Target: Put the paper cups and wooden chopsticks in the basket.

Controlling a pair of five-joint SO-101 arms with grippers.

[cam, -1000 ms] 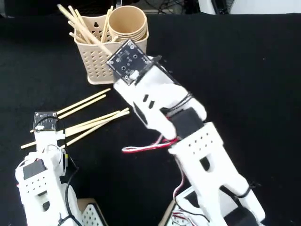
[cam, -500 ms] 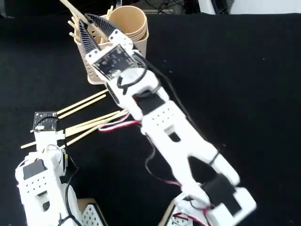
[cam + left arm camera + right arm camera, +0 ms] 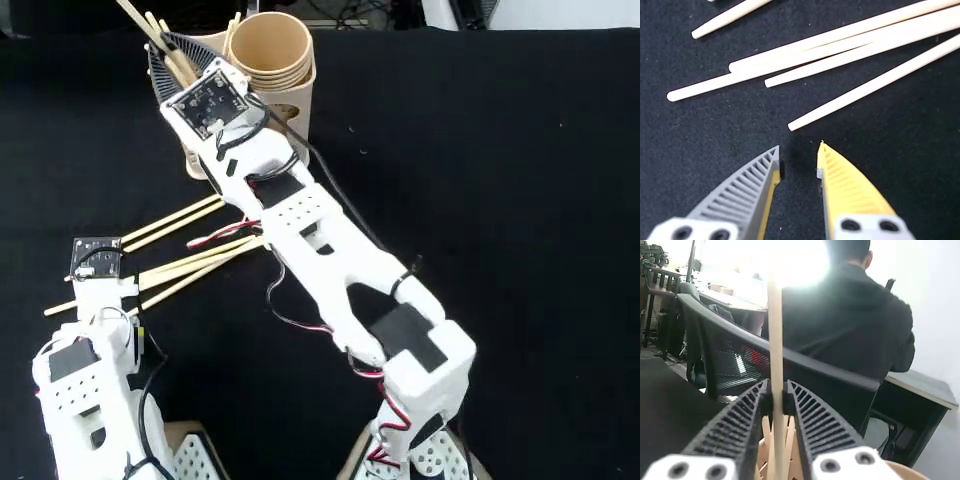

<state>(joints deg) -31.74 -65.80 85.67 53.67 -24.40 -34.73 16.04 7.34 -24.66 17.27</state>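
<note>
Right claw (image 3: pixel 777 386) pinches chopstick (image 3: pixel 775 330), poised above basket (image 3: pixel 300 105) holding paper cups (image 3: pixel 270 45).

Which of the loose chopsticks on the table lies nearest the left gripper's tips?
The separate chopstick whose end sits just ahead of the open left gripper. The rest lie bunched together farther out.
</note>
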